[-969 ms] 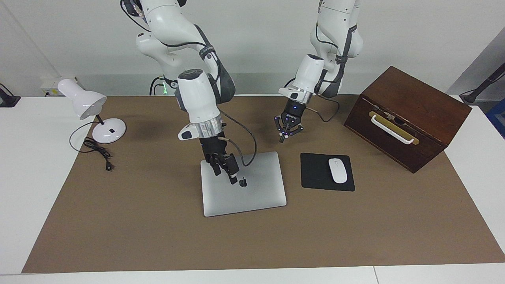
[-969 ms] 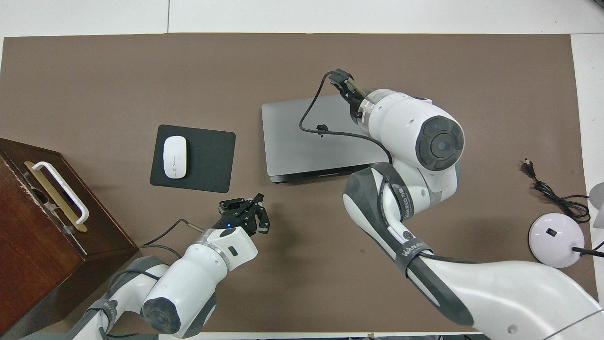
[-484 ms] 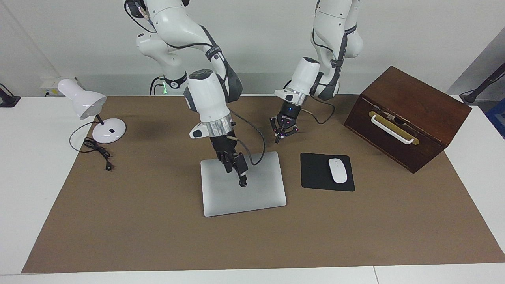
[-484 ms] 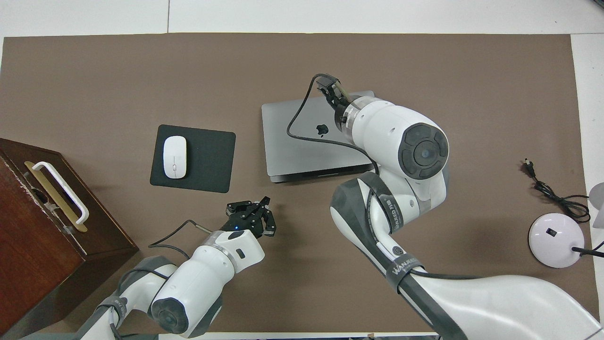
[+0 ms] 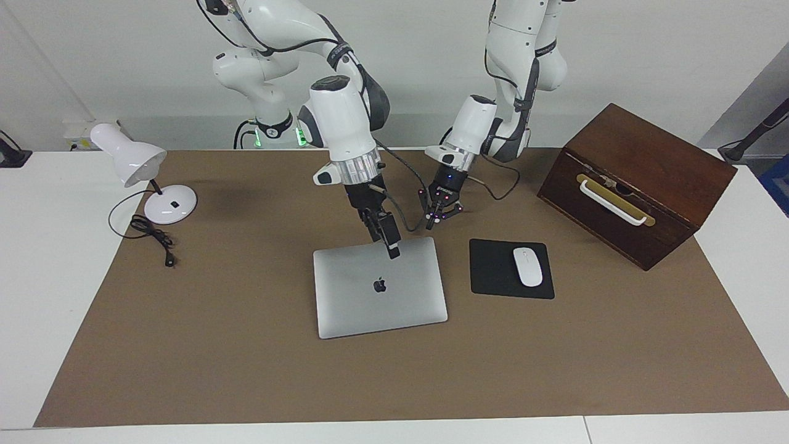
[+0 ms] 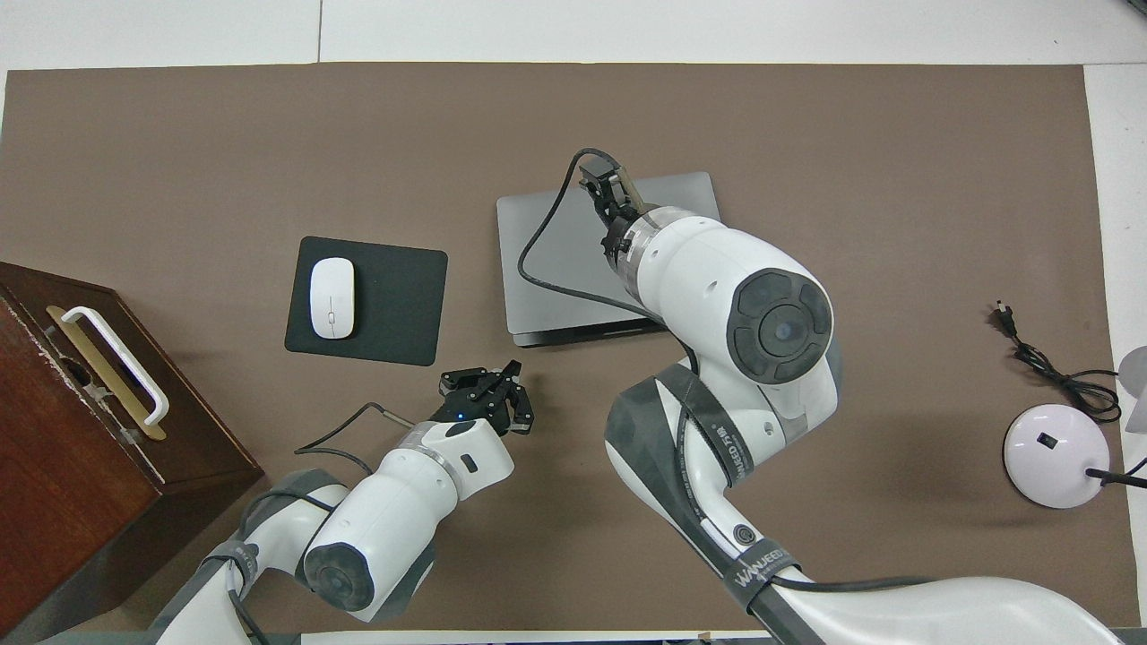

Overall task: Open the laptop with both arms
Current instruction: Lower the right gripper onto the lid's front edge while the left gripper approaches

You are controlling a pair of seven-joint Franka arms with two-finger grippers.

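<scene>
The silver-grey laptop lies closed and flat on the brown mat, its dark logo facing up. My right gripper hangs raised over the lid, apart from it, with its cable looping over the lid. My left gripper is shut and empty. It is over the mat by the laptop's corner that is nearest the robots on the mouse pad's side, and is not touching the laptop.
A black mouse pad with a white mouse lies beside the laptop toward the left arm's end. A brown wooden box with a white handle stands past it. A white desk lamp and its cord sit at the right arm's end.
My right gripper has lifted and drawn back over the lid toward the laptop's edge nearer the robots. My left gripper has crept closer to the laptop's corner.
</scene>
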